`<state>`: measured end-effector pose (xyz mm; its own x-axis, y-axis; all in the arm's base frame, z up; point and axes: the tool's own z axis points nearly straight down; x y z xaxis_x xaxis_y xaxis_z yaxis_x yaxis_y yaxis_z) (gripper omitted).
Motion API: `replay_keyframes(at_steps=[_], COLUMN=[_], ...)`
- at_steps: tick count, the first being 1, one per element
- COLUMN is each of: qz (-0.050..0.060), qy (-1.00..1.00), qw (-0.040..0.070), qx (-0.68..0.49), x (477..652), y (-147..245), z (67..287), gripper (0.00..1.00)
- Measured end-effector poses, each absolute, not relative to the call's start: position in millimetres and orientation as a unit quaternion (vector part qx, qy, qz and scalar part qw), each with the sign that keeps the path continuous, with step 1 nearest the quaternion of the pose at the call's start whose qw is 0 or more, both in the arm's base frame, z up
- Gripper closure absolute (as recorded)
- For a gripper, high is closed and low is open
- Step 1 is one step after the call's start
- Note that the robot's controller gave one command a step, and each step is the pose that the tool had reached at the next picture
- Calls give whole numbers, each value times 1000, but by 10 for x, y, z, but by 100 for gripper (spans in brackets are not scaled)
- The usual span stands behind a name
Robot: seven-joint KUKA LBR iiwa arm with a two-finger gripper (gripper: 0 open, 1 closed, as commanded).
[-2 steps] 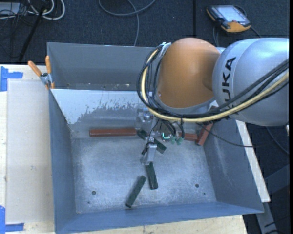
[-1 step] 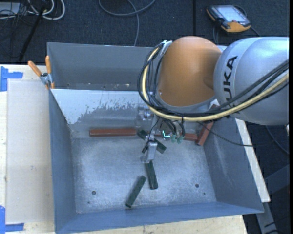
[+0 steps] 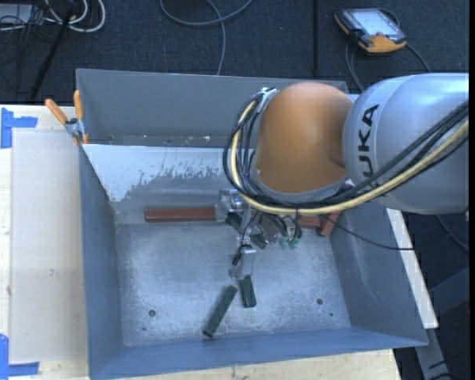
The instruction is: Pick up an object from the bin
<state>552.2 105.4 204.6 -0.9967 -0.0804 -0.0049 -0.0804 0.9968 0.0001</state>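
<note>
Camera view: pincer (image 3: pixel 240 271) clear of walls (image 3: pixel 101 252).

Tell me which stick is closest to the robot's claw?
The short dark stick, right next to the gripper. The longer dark stick slants away from it, and the brown stick lies farther back.

The arm (image 3: pixel 404 149) hides the far right corner of the bin (image 3: pixel 101 275) and the middle of the brown bar (image 3: pixel 178 214). We cannot tell whether the hand (image 3: pixel 240 269) touches the short dark block (image 3: pixel 247 293) below it.
</note>
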Motion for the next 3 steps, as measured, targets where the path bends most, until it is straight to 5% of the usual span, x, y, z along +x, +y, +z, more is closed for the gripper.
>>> replay_keyframes(at_steps=[2,3], qz=[0,2], qy=[996,970], qw=[1,2], qx=[-92,-243], x=[5347,5379], y=[914,890], z=[876,725], gripper=[0,100])
